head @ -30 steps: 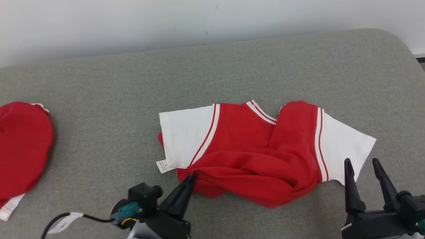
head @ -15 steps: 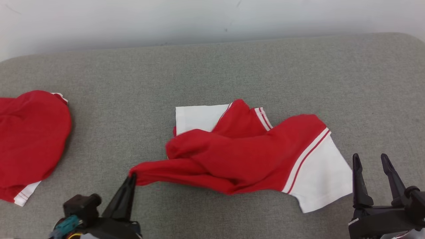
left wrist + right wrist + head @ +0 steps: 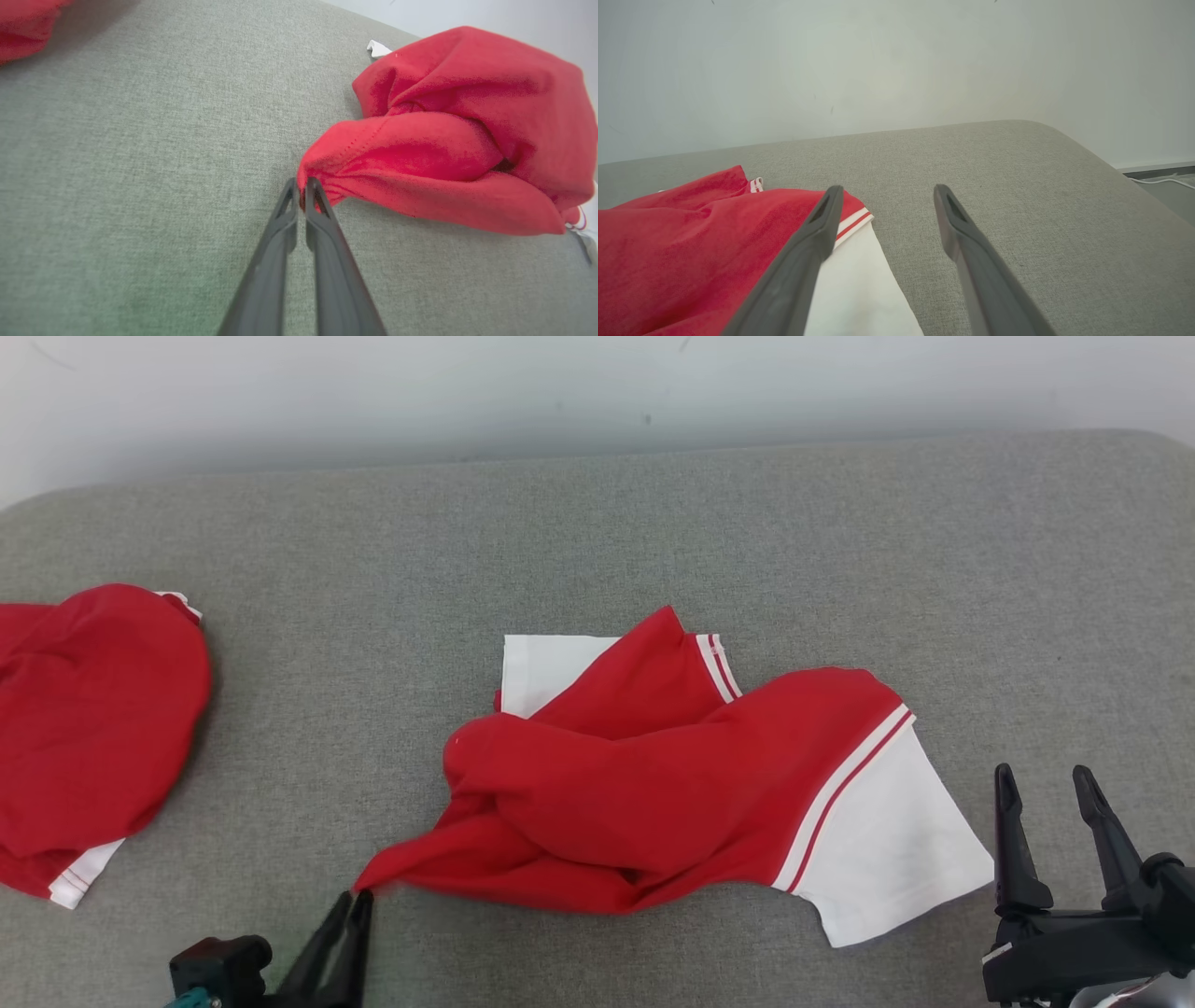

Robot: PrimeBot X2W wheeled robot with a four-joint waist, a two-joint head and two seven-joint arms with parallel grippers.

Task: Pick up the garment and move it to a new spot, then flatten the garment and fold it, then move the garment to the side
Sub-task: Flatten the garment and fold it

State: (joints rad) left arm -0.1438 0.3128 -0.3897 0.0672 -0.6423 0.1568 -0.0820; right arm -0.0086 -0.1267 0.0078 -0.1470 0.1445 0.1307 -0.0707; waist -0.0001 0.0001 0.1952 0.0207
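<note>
The red and white shirt [image 3: 653,784] lies crumpled near the middle of the grey padded surface [image 3: 597,523]. The left gripper [image 3: 359,896] is closed on a red corner at the shirt's near left edge, pinching the cloth. The right gripper [image 3: 1043,771] stands open, not touching the cloth, just beside the white sleeve [image 3: 887,840]. A second red garment [image 3: 93,709] lies well apart at far left.

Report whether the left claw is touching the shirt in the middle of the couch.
Touching. The left wrist view shows the left claw shut on a bunched red corner of the shirt.
</note>
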